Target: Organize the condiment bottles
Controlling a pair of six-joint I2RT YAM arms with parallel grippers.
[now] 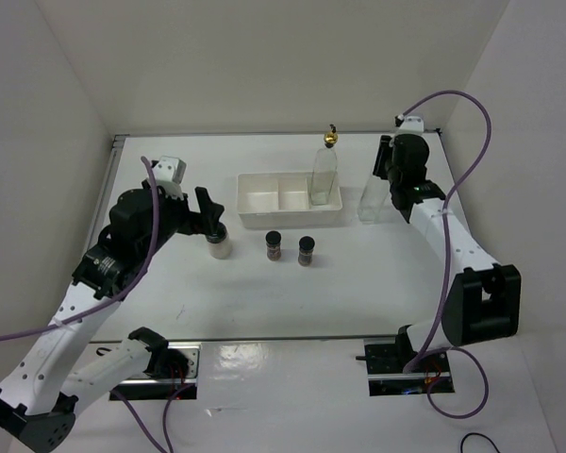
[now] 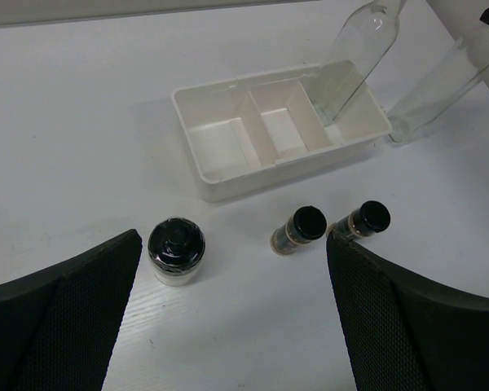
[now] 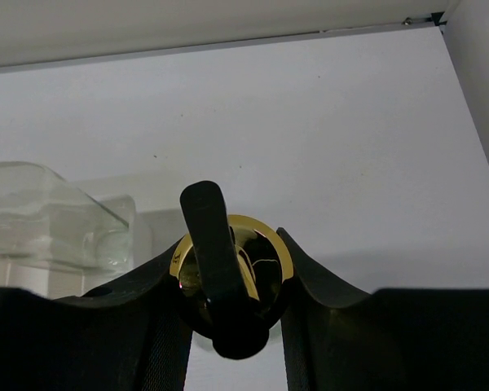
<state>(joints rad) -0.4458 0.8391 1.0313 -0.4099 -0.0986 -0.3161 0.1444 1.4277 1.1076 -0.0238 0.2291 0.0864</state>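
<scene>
You had the right tool pinching the neck of a tall glass bottle. That bottle stood upright just off the right end of the white tray, outside it. In the right wrist view the tool's fingers were pressed together on both sides of the bottle's gold collar, with the black spout tip pointing toward the camera. You could not tell from these views whether the bottle's base was touching the table.

The second tall glass bottle stood upright inside the tray, in the compartment at its right end.

Your left tool was spread wide and gripped nothing. It hovered above the table in front of the tray's left end. The whitish jar stood upright on the table in front of that same end. In the left wrist view it sat between the 2 fingers, nearer the left one.

The 2 small jars stood on the table in front of the tray's long near side, around its middle. The first dark jar and the second dark jar were near each other but apart, both with black caps. In the left wrist view the second one appeared just beside the left tool's right finger.
</scene>
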